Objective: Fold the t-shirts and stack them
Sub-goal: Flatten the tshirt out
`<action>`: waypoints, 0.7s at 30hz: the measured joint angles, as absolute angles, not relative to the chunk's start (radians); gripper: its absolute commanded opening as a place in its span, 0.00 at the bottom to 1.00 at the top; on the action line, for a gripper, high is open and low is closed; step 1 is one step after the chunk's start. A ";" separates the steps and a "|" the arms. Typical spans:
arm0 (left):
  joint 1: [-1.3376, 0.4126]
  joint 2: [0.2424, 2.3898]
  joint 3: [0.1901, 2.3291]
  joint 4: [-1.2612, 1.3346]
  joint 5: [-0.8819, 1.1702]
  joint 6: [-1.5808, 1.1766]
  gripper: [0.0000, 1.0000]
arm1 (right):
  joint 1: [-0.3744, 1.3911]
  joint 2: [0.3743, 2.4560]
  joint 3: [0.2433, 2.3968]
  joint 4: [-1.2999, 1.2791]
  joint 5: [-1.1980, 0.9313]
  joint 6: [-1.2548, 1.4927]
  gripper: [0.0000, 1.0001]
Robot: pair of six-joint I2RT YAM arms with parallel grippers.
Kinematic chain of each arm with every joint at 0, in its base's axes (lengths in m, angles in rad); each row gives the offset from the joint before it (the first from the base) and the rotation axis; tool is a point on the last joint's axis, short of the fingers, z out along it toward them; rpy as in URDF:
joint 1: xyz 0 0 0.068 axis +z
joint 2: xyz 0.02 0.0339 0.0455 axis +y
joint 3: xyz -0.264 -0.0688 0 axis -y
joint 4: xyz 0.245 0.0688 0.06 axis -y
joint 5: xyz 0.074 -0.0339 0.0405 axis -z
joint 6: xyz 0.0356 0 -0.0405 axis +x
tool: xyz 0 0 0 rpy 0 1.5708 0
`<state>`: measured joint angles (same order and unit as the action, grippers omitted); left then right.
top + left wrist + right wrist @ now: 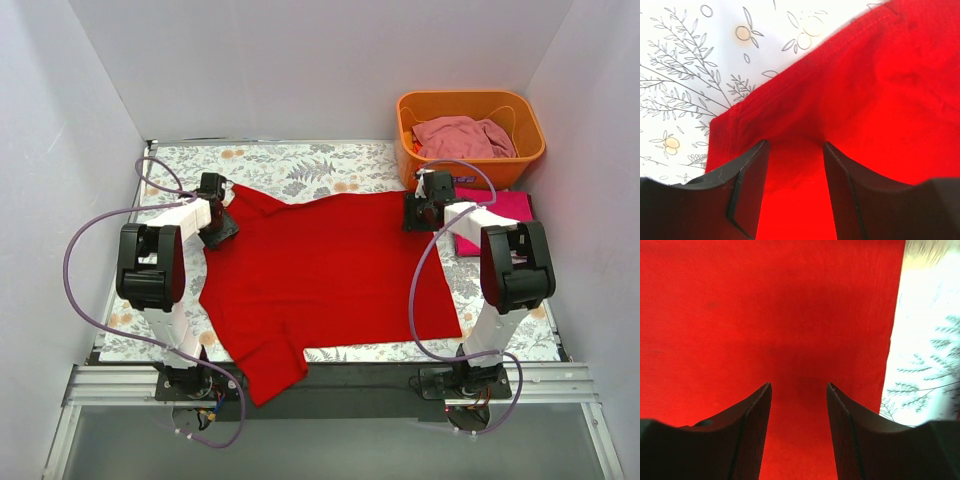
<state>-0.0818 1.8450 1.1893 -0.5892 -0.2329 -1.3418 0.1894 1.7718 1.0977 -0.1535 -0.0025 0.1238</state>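
While the red t-shirt (330,270) lies spread flat on the floral table (300,165), we note the left gripper (794,144) and right gripper (799,385) low over its far corners, both with jaws apart, clamping nothing.

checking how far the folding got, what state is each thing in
red tee: spread flat, unfolded
basket: upright, one tee inside
pale pink tee: crumpled in the basket
magenta tee: flat beside the basket
left gripper: open, over the red tee's corner
right gripper: open, over the red tee
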 measured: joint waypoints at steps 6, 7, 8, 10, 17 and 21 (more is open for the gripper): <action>-0.082 1.846 1.181 -0.588 -0.260 -1.356 0.46 | 0.163 1.818 1.086 -0.154 -0.002 0.126 0.55; -0.082 1.843 1.176 -0.586 -0.261 -1.360 0.46 | 0.159 1.816 1.082 -0.150 -0.003 0.126 0.55; -0.082 1.838 1.170 -0.583 -0.262 -1.364 0.46 | 0.157 1.814 1.077 -0.150 -0.002 0.127 0.55; -0.081 1.821 1.146 -0.574 -0.265 -1.369 0.46 | 0.153 1.803 1.062 -0.141 -0.002 0.126 0.55; -0.074 1.727 1.032 -0.583 -0.271 -1.375 0.47 | 0.150 1.729 0.979 -0.154 0.004 0.126 0.55; -0.073 1.681 0.983 -0.607 -0.271 -1.379 0.49 | 0.151 1.708 0.963 -0.181 0.005 0.126 0.55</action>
<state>-0.0731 1.6810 0.9833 -0.6071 -0.2710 -1.3792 0.1509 1.7077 0.9630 -0.1806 0.0048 0.1265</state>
